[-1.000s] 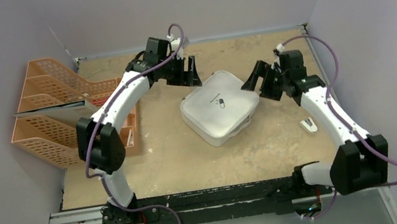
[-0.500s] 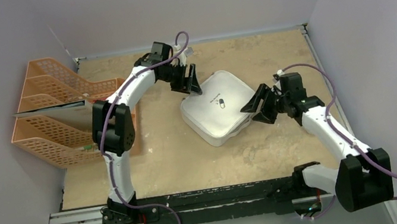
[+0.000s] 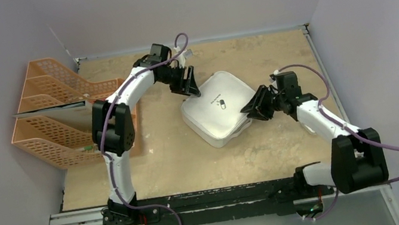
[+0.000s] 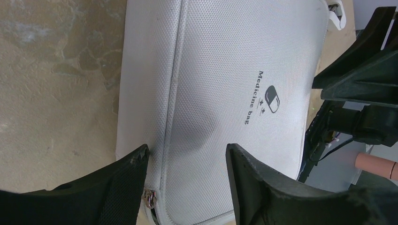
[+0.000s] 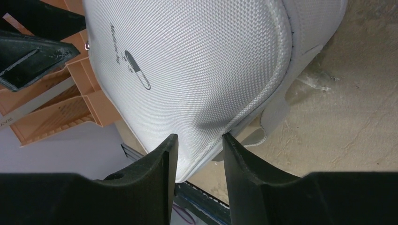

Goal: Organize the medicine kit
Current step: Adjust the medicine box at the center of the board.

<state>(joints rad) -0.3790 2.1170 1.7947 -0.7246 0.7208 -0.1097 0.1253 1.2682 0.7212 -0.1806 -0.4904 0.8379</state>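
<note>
The medicine kit (image 3: 220, 108) is a pale grey-white soft case with a dark pill logo, lying in the middle of the table. Its lid sits slightly ajar at the near right side. My left gripper (image 3: 190, 87) is open over the kit's far left corner. In the left wrist view (image 4: 187, 157) its jaws straddle the kit's (image 4: 225, 84) edge seam, and the zip pull (image 4: 149, 198) lies by the left finger. My right gripper (image 3: 251, 110) is at the kit's right corner. In the right wrist view (image 5: 197, 140) its jaws stand partly open around the lid's (image 5: 202, 61) corner rim.
Orange mesh file trays (image 3: 59, 119) stand at the left edge of the table, also showing in the right wrist view (image 5: 61, 110). A small white object (image 4: 335, 14) lies to the right of the kit. Grey walls close in the table at the back and sides.
My right gripper has moved left and down to the kit's right corner, and its jaws have narrowed. My left gripper has dropped onto the kit's far left corner. The kit has not moved.
</note>
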